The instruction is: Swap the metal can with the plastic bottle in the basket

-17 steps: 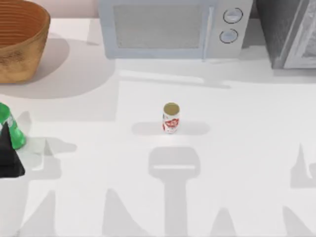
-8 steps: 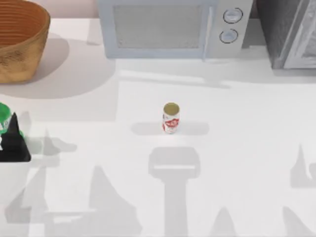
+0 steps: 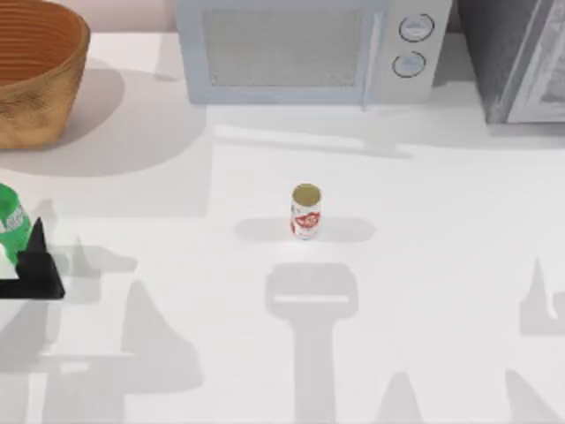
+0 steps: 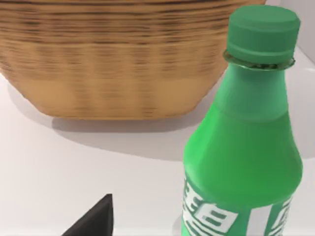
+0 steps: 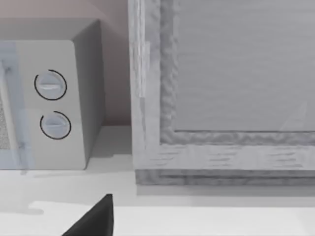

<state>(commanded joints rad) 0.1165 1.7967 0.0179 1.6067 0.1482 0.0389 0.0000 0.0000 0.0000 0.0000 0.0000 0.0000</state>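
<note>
The green plastic bottle [image 3: 11, 225] stands upright on the table at the far left edge, in front of the basket [image 3: 40, 79]. My left gripper [image 3: 35, 261] is just right of and nearer than the bottle, open and apart from it. In the left wrist view the plastic bottle [image 4: 246, 142] rises close by with the basket [image 4: 118, 64] behind it, and one dark fingertip [image 4: 98, 219] pokes in beside it. The metal can [image 3: 305, 212], white with red markings and a tan top, stands upright mid-table. The basket looks empty inside.
A microwave [image 3: 309, 49] stands along the back edge, with a grey cabinet [image 3: 521, 57] to its right. The right wrist view faces the microwave's dials [image 5: 51, 103] and the cabinet [image 5: 221, 88], with one fingertip [image 5: 98, 219] of my parked right gripper low in the picture.
My left gripper has pulled away from the bottle, toward the right and the near edge. The bottle stays standing where it was left. The can has not moved.
</note>
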